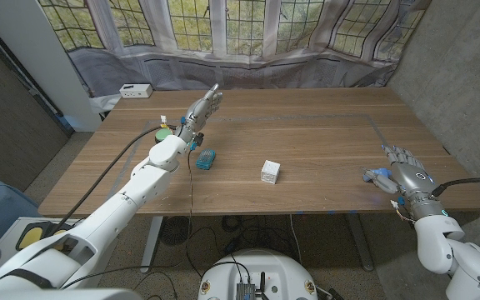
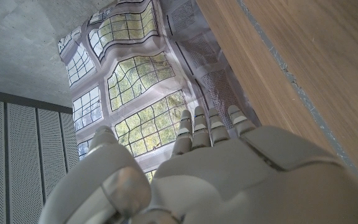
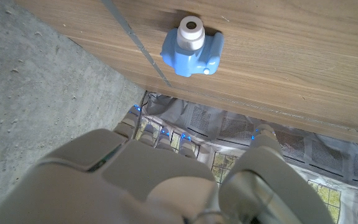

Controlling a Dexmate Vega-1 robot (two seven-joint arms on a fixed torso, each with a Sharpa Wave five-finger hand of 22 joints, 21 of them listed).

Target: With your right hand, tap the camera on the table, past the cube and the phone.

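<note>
Camera (image 3: 191, 46): a small blue toy with a white lens, lying on the wooden counter (image 1: 307, 142) near its right edge, well to the right of the white cube (image 1: 270, 172); in the head view it shows as a blue shape (image 1: 379, 176) just beside the right hand (image 1: 408, 179), on that hand's cube side, though whether the two touch cannot be told. The right hand hangs over the counter near its right edge with its fingers (image 1: 398, 155) extended, a little apart, and holding nothing; the right wrist view looks over the back of this hand (image 3: 148, 180) toward the camera. The cube stands near the counter's middle; left of it lies a small teal phone-like block (image 1: 206, 158) (just right of the left forearm and a black cable); further left of the cube, past the block, a green and yellow thing (image 1: 164, 129) sits half hidden by the arm. The left hand (image 1: 202, 108) is raised above the counter, left of the cube and further back, fingers (image 2: 204, 127) straight, close together and empty. A white box (image 1: 135, 91) rests at the far left corner, well apart from the cube.
</note>
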